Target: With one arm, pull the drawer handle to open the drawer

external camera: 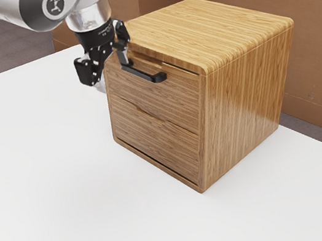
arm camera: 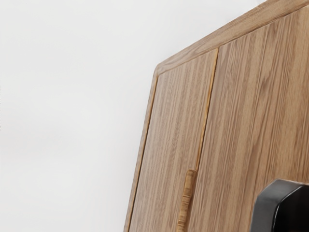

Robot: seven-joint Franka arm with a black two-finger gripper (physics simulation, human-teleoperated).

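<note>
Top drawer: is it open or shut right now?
Shut: the top drawer sits flush with the lower drawer and the cabinet frame, no gap showing.

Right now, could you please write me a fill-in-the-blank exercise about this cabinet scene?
The wooden cabinet stands on a ____ table.
The handle on the upper drawer is ____ in colour.
The cabinet's front shows ____ drawers.
The tool is at the handle's end toward the exterior view's ____ side.
Missing words: white; black; two; left.
</note>
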